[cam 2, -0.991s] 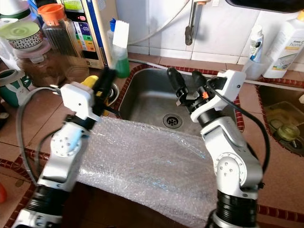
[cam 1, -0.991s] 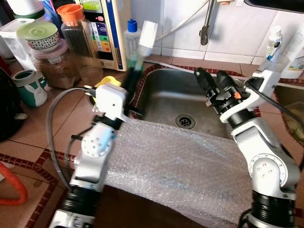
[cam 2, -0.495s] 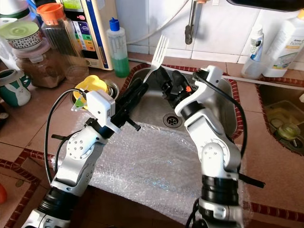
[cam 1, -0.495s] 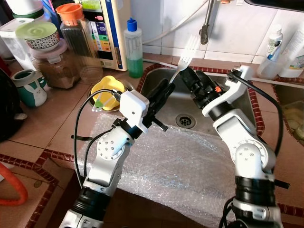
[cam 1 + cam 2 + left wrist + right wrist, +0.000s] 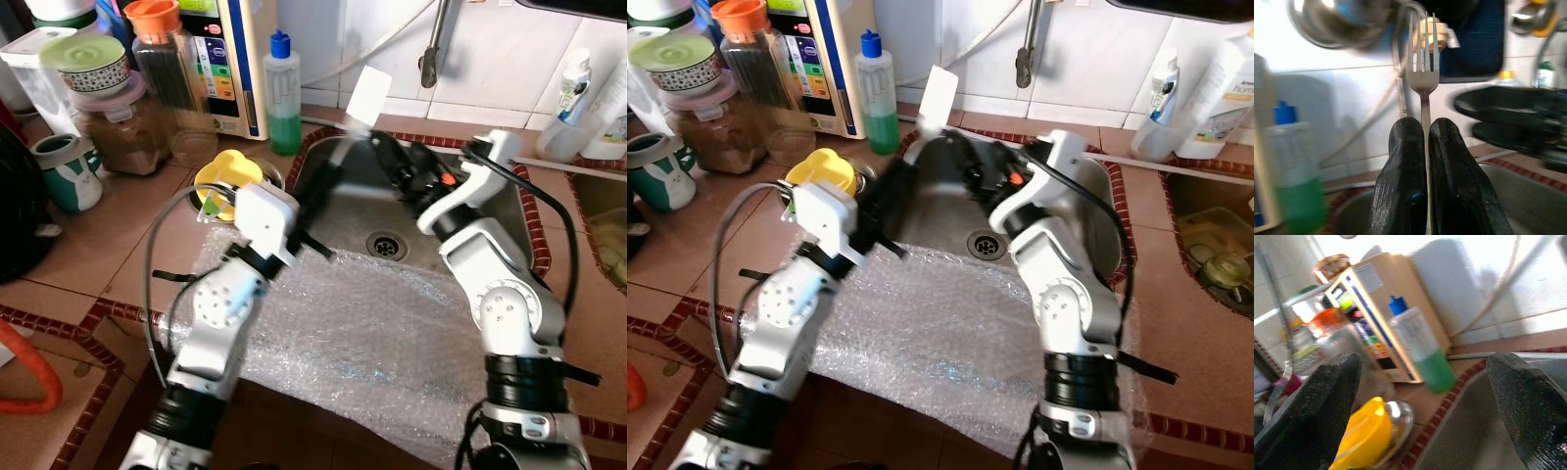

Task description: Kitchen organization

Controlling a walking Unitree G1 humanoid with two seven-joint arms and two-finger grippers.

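My left gripper (image 5: pixel 1424 147) is closed tightly on the handle of the fork (image 5: pixel 1422 63), holding it upright above the sink (image 5: pixel 345 211). My right gripper (image 5: pixel 1425 396) has its fingers spread wide, close beside the fork.

Terracotta-tiled surface (image 5: pixel 118 255) running around stainless sink (image 5: pixel 345 211); dark red border tiles (image 5: pixel 59 328) edging it. White tiled wall (image 5: pixel 490 49) rising behind, catching bright light. Faucet pipe (image 5: pixel 431 44) hanging down over sink; drain (image 5: pixel 388 244) sitting at basin centre. Second basin (image 5: pixel 1205 245) lying at right. Bubble wrap sheet (image 5: pixel 372 352) draping over front edge.
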